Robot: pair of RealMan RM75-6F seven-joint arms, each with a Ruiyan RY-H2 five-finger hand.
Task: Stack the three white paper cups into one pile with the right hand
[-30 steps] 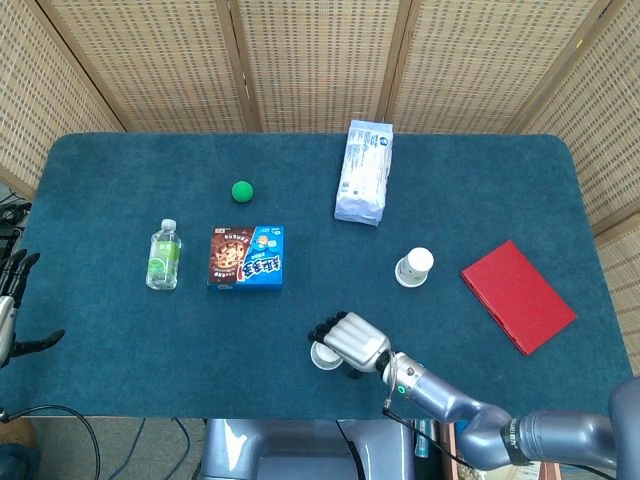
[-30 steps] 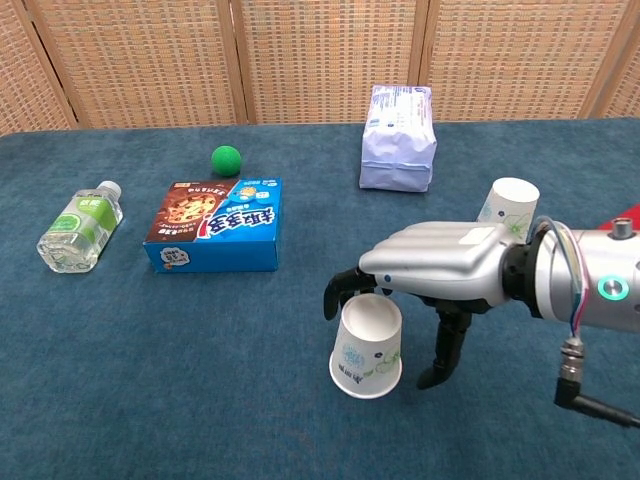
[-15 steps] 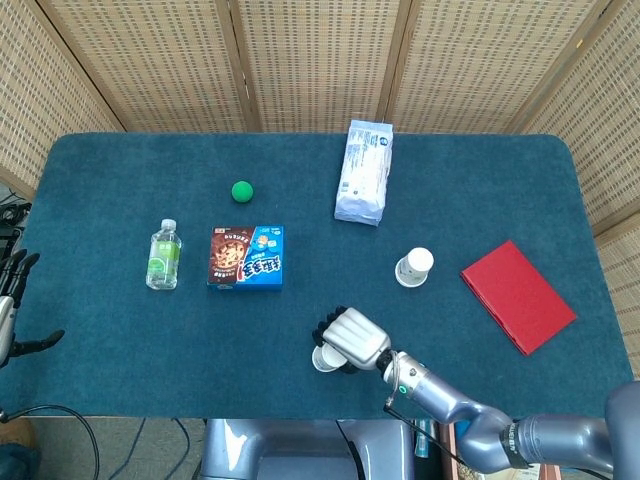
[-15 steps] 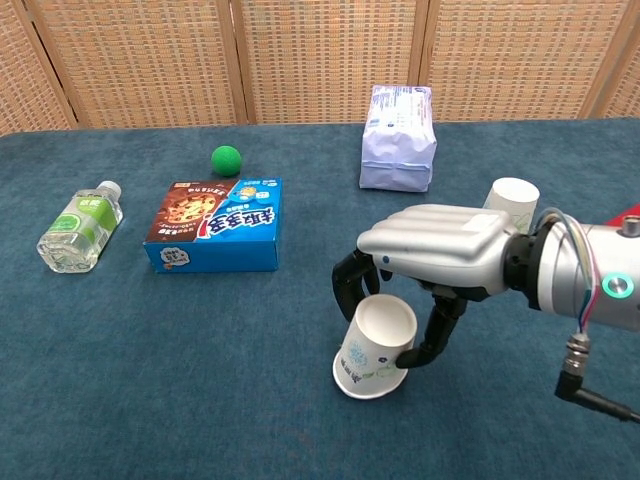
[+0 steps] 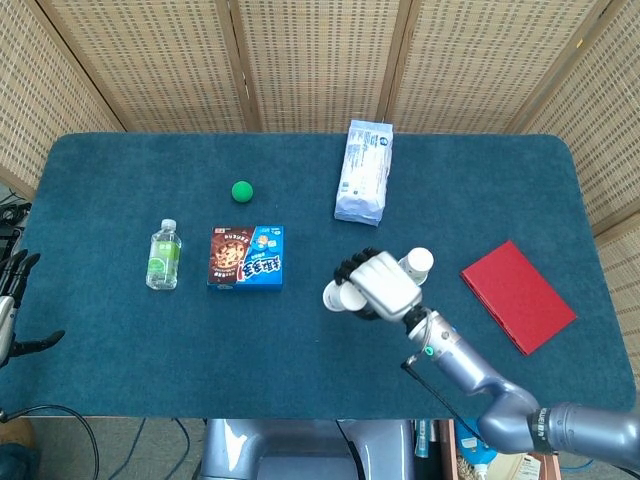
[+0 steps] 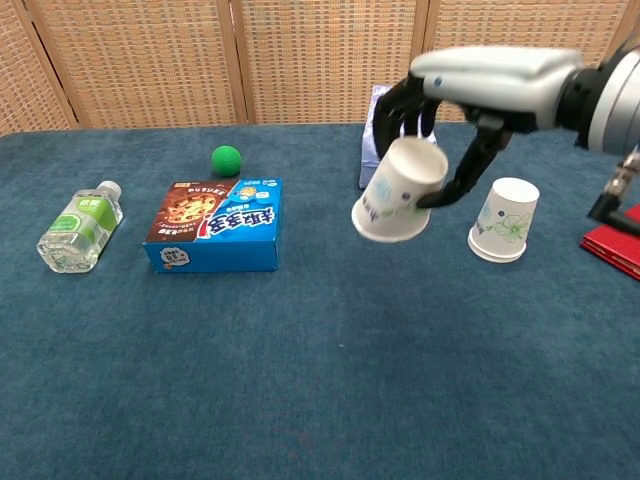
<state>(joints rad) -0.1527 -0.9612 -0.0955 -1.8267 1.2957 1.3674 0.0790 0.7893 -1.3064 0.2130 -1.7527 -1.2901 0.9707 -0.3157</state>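
Note:
My right hand (image 6: 470,85) (image 5: 380,284) grips a white paper cup (image 6: 398,192) (image 5: 335,296) and holds it in the air, tilted with its rim pointing down and left. A second white paper cup (image 6: 505,220) (image 5: 418,262) stands upside down on the blue table, just right of the held cup and partly behind my hand in the head view. No third cup shows on its own in either view. At the table's left edge my left hand (image 5: 12,300) hangs with its fingers apart, holding nothing.
A cookie box (image 6: 215,224), a green ball (image 6: 227,158) and a lying water bottle (image 6: 80,225) occupy the left half. A white-blue packet (image 5: 365,172) lies at the back behind my hand. A red book (image 5: 517,295) lies at the right.
My right hand closed on the cup near the front edge, lifted it off the table and carried it up and back toward the upside-down cup. The left hand stayed still.

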